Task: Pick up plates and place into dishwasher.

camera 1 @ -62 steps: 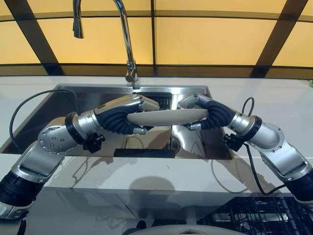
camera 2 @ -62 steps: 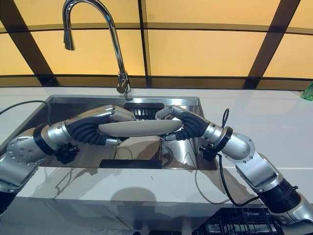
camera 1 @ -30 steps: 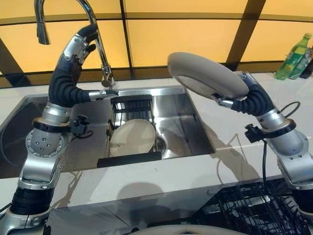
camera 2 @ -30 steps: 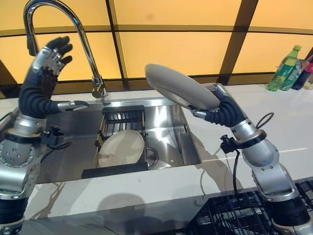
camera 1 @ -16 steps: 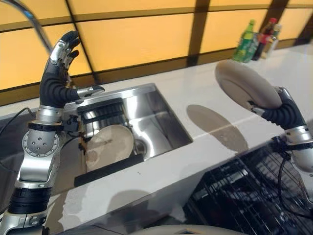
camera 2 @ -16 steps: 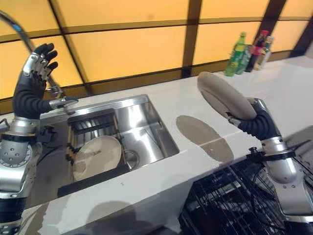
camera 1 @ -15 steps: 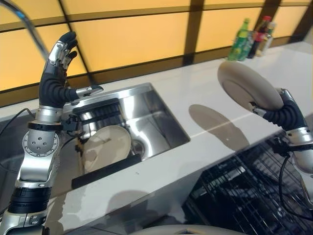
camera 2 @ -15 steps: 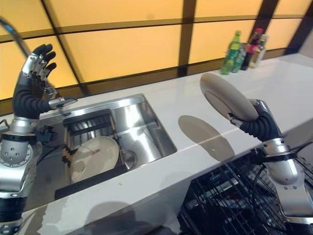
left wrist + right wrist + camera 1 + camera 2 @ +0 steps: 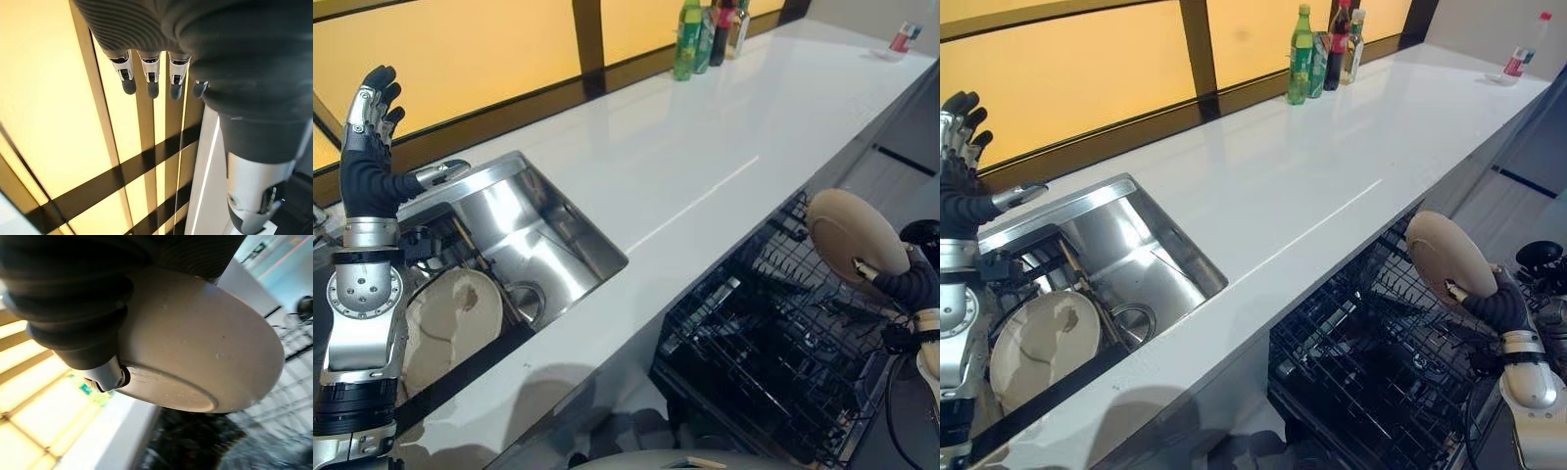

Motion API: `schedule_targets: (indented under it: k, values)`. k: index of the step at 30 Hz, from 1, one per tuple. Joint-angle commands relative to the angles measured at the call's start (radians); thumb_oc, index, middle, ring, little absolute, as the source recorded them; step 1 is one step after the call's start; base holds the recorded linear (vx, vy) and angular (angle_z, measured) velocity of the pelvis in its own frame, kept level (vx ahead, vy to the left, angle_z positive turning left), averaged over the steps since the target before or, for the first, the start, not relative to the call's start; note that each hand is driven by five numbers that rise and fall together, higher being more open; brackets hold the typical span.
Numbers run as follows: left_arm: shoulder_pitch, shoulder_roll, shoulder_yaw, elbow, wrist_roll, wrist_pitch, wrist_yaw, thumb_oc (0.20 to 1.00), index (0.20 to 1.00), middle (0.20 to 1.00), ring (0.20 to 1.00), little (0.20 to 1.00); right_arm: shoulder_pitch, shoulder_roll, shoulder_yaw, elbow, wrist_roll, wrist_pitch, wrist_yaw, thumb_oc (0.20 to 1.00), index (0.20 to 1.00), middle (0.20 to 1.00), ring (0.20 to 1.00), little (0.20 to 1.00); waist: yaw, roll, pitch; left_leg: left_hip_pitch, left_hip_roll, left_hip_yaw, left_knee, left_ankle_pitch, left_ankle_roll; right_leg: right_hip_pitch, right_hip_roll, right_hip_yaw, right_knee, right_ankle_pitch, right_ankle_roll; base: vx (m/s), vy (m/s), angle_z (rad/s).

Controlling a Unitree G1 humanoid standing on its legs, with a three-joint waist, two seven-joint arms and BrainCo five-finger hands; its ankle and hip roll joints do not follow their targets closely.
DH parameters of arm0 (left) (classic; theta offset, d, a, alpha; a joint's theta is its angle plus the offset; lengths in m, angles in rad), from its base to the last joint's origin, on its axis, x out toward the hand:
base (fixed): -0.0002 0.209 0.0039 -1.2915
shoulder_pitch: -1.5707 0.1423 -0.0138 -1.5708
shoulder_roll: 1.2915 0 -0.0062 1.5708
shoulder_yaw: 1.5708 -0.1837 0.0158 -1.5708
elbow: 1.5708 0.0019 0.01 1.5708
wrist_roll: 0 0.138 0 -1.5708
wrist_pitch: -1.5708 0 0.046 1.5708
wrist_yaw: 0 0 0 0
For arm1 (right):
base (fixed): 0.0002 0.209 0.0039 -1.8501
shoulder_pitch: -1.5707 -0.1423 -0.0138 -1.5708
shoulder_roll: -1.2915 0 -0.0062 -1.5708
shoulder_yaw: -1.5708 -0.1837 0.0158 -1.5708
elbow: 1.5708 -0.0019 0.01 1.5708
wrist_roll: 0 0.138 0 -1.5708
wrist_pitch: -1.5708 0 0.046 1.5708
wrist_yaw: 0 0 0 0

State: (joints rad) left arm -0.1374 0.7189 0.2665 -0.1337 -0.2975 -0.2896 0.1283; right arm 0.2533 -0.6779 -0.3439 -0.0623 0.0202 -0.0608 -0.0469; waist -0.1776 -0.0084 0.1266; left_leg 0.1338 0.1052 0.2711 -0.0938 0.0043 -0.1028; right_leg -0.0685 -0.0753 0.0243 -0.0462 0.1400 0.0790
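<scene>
A: Right wrist view first. Where does the plate sit against the hand?

B: Its underside faces the camera and the right hand clamps its rim: the thumb presses the base ring, and the fingers are hidden behind the plate. From the head, the right hand holds the beige plate tilted on edge above the black dishwasher rack, at about four o'clock in the scene.

A: Is it touching the rack?

B: No, it hangs clear above the wires.

A: And the other hand?

B: The left hand is raised at nine o'clock, over the sink, fingers straight and spread, thumb out sideways, holding nothing.

A: Anything else?

B: A second plate leans in the sink at about eight o'clock. Bottles stand on the white counter at twelve o'clock, against the amber wall panels, with one more small bottle at two o'clock.
</scene>
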Motion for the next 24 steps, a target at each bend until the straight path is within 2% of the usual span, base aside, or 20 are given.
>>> schedule_targets:
  k: [1, 5, 9, 15, 21, 24]
  values:
    - [-0.056, 0.048, 0.017, 0.032, -0.01, 0.0, 0.011, 1.0, 1.0, 1.0, 1.0, 1.0, -0.073, -0.021, -0.005, 0.063, -0.015, 0.013, 0.023, 0.2, 0.2, 0.2, 0.2, 0.2, -0.005, -0.011, -0.041, -0.03, -0.061, -0.028, 0.017, -0.043, 0.084, 0.039, -0.039, -0.007, 0.085, -0.115, 0.081, 0.11, -0.251, -0.17]
    - [-0.014, 0.045, 0.036, 0.008, -0.009, 0.001, 0.0, 1.0, 1.0, 1.0, 1.0, 1.0, -0.047, -0.032, -0.002, 0.066, -0.021, 0.042, 0.126, 0.2, 0.2, 0.2, 0.2, 0.2, -0.004, -0.009, -0.049, -0.026, -0.046, -0.018, 0.015, -0.041, 0.072, 0.051, -0.028, -0.008, 0.053, -0.11, 0.069, 0.05, -0.143, -0.09]
    - [-0.009, 0.051, 0.032, 0.005, -0.012, 0.0, 0.002, 1.0, 1.0, 1.0, 1.0, 1.0, -0.046, -0.08, 0.03, 0.071, -0.028, 0.08, 0.285, 0.2, 0.2, 0.2, 0.2, 0.2, 0.0, -0.014, -0.055, -0.028, -0.033, -0.014, 0.017, -0.035, 0.062, 0.056, -0.017, -0.012, 0.041, -0.112, 0.059, 0.03, -0.109, -0.05]
    - [-0.023, 0.072, 0.001, 0.023, -0.024, -0.004, -0.009, 1.0, 1.0, 1.0, 1.0, 1.0, -0.036, -0.172, 0.086, 0.147, 0.055, 0.063, 0.469, 0.2, 0.2, 0.2, 0.2, 0.2, 0.016, -0.037, -0.058, -0.033, -0.012, -0.019, 0.036, -0.024, 0.045, 0.068, -0.006, -0.039, 0.055, -0.125, 0.042, 0.03, -0.078, 0.01]
    - [-0.024, 0.076, -0.012, 0.046, -0.024, -0.008, -0.022, 1.0, 1.0, 1.0, 1.0, 1.0, -0.026, -0.196, 0.136, 0.21, 0.12, 0.058, 0.607, 0.2, 0.2, 0.2, 0.2, 0.2, 0.03, -0.049, -0.065, -0.029, -0.008, -0.034, 0.035, -0.019, 0.037, 0.086, -0.006, -0.05, 0.044, -0.126, 0.037, 0.04, -0.034, 0.01]
    - [-0.026, 0.084, -0.018, 0.049, -0.033, -0.003, -0.032, 1.0, 1.0, 1.0, 1.0, 1.0, -0.036, -0.202, 0.154, 0.248, 0.134, 0.078, 0.662, 0.2, 0.2, 0.2, 0.2, 0.2, 0.038, -0.051, -0.069, -0.025, -0.008, -0.036, 0.029, -0.017, 0.035, 0.093, -0.009, -0.059, 0.039, -0.126, 0.038, 0.04, -0.014, 0.05]
